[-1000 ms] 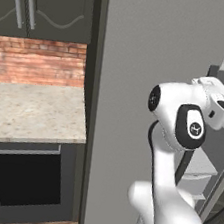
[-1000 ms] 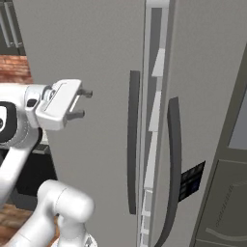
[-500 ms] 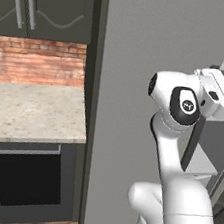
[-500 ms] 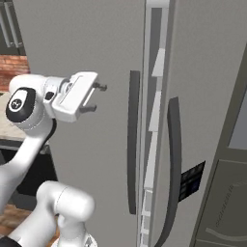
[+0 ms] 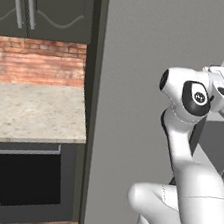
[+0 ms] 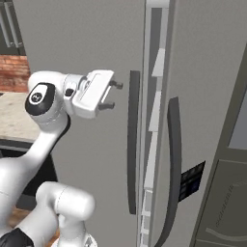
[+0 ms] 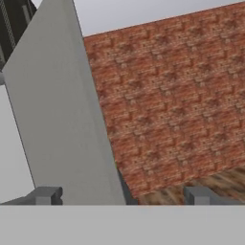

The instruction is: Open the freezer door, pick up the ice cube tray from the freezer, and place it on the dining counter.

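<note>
The freezer is the tall matte grey cabinet; its left panel, the freezer door (image 6: 103, 169), carries a long dark vertical handle (image 6: 133, 144). A narrow gap (image 6: 153, 120) beside that handle shows pale shelf edges. My gripper (image 6: 115, 94) is open and empty, its fingertips pointing at the handle from the left, a short way off and near the handle's top. In the hand view the open gripper (image 7: 122, 196) faces a grey panel (image 7: 57, 124) with brick wall behind it. The ice cube tray is hidden. The dining counter is out of view.
A second curved dark handle (image 6: 173, 159) hangs on the right grey panel. A dark panel (image 6: 226, 193) stands at the far right. Left of the freezer are a speckled worktop (image 5: 28, 112), an oven (image 5: 21, 177), dark upper cabinets (image 5: 43, 3) and a brick wall (image 5: 35, 60).
The arm has swung the hand up and to the right, closer to the left door handle. The jaws have stayed open.
</note>
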Available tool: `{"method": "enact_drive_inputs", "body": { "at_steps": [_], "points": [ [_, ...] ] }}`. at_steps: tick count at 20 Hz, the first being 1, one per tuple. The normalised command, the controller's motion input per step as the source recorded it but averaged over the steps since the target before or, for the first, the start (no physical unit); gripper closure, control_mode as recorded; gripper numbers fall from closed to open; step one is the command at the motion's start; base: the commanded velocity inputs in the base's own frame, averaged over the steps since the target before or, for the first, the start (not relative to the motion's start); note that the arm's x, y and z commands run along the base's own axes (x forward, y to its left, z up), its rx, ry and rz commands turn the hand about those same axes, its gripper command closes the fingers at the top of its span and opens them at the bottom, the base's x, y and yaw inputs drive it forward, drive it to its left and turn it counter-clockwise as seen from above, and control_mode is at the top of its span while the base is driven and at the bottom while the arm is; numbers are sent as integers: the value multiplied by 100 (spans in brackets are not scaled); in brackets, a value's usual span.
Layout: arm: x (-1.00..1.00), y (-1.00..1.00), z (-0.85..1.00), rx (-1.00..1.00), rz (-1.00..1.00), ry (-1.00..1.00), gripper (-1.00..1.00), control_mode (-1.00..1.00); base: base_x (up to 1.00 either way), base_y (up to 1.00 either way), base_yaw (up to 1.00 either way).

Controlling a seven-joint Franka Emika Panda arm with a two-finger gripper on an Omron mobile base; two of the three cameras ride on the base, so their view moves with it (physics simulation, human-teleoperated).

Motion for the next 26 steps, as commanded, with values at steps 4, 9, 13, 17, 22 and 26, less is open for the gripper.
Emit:
{"method": "enact_drive_inputs", "body": {
  "at_steps": [4,9,13,17,22,26],
  "points": [
    [28,-17,-9,0,0,-1,-100,-100,0,0,0],
    [21,-26,-14,1,0,-2,-100,-100,0,0,0],
    [1,-48,-17,4,0,-5,-100,-100,0,0,0],
    [11,-48,-14,4,3,-4,-100,-100,0,0,0],
    [3,-40,-5,3,5,-1,-100,-100,0,0,0],
    [0,-36,-4,0,5,0,-100,-100,0,0,0]
  ]
}}
